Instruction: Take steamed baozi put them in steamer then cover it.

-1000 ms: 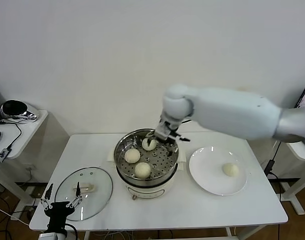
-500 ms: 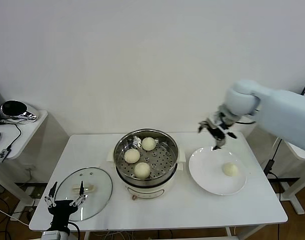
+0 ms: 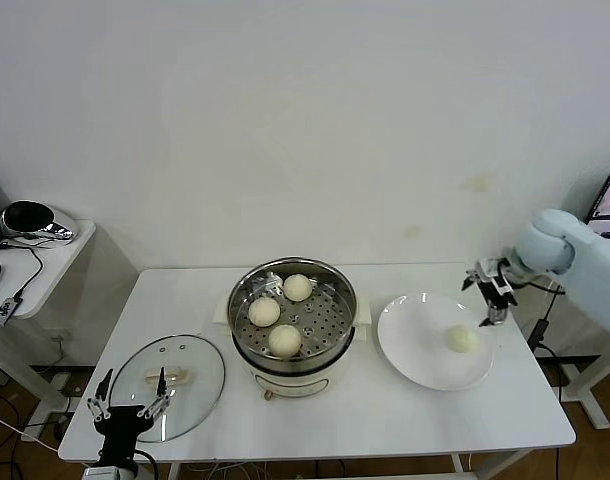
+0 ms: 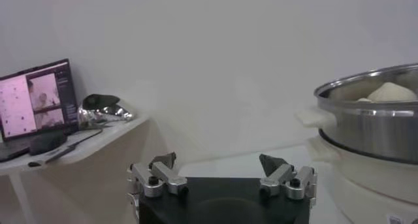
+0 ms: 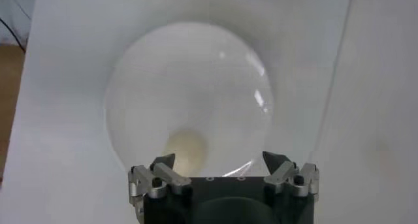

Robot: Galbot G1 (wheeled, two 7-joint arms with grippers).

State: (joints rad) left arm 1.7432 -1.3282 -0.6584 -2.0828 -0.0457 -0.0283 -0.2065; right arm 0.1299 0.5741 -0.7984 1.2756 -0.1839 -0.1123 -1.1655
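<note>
1. We see three steamed baozi (image 3: 284, 340) in the steamer (image 3: 340, 331), mid-table; a fourth baozi (image 3: 460, 339) on the white plate (image 3: 410, 345), right.
2. Cover (image 3: 200, 385) lies flat, near left.
3. Right gripper (image 3: 492, 296) hovers over the plate's far right, jaws apart, empty.
4. Left gripper (image 3: 125, 404) sits at the near-left edge, jaws apart.

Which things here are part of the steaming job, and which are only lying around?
Job:
steamed baozi on the plate
three baozi in the steamer
cover
open right gripper
open left gripper

Lying about:
laptop
side table

Left gripper (image 4: 221, 168), jaws apart, sits beside the steamer (image 4: 373, 117) holding baozi (image 4: 390, 92).
</note>
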